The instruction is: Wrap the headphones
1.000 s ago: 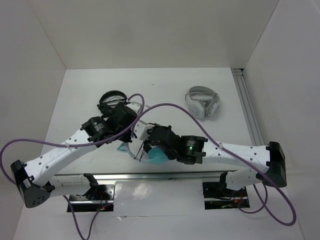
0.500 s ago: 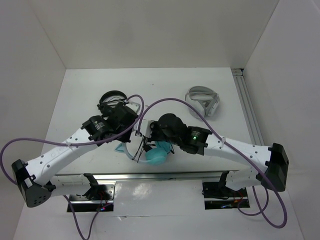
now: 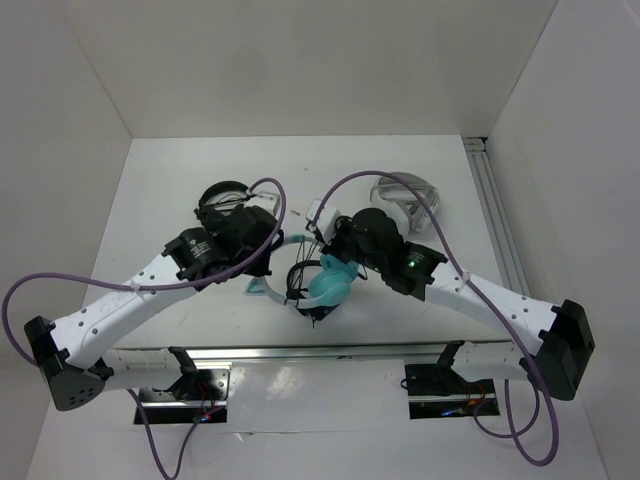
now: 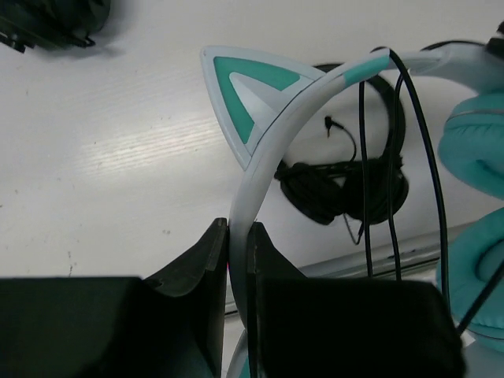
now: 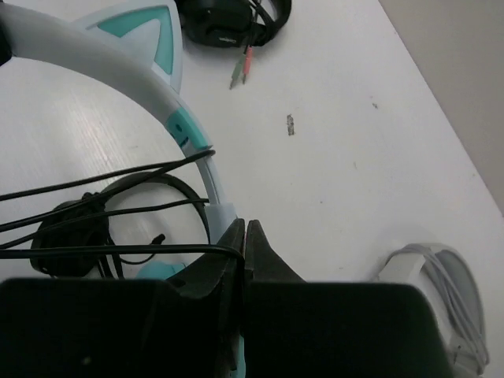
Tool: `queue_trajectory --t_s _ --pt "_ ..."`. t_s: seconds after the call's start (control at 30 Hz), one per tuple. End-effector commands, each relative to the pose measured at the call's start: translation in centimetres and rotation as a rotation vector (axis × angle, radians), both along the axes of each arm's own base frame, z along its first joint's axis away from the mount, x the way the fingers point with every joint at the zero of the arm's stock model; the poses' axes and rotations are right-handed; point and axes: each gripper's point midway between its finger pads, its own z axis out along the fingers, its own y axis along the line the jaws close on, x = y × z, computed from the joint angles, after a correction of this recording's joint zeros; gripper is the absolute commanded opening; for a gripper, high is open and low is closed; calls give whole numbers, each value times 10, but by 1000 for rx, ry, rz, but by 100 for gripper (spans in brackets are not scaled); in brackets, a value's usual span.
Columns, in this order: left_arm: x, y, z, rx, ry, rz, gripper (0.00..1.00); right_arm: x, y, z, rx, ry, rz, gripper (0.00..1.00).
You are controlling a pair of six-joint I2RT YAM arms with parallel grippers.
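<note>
The headphones (image 3: 332, 285), with teal ear cups and a pale headband (image 4: 291, 118) bearing a cat ear (image 4: 244, 94), are at the table's middle between both arms. My left gripper (image 3: 272, 262) (image 4: 240, 232) is shut on the headband. The thin black cable (image 4: 391, 157) (image 5: 102, 175) crosses over the headband in several strands. One strand runs into my right gripper (image 5: 246, 228) (image 3: 330, 240), which is shut on it just past the headband's far side. Black headphones with a plug (image 4: 327, 122) lie on the table below.
Small black headphones (image 3: 222, 198) (image 5: 228, 16) lie at the far left, close behind my left wrist. Grey-white headphones (image 3: 410, 190) (image 5: 441, 276) lie at the far right, partly hidden by my right arm. A metal rail (image 3: 495, 210) runs along the right wall.
My right gripper has moved a short way at the far side of the headphones. The ear cups shifted slightly up. The left gripper kept its hold.
</note>
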Motion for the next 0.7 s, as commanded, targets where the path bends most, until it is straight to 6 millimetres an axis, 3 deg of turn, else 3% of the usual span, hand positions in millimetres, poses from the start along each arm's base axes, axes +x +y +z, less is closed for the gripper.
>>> queue_trajectory --t_s 0.0,0.17,0.33,0.53,0.67 --pt "-7 3 20 -61 -6 20 0 36 -38 38 190 -35 -255 0" --pt "-7 -7 22 -113 8 -25 0 42 -49 42 234 -32 -269 0" --pt "-12 -13 9 -101 36 -106 0 51 -45 43 217 -8 -258 0" --pt "-13 -15 6 -80 27 -143 0 59 -39 65 231 -46 -250 1" --pt "-13 -14 7 -49 5 -161 0 64 -40 58 197 -49 -262 2"
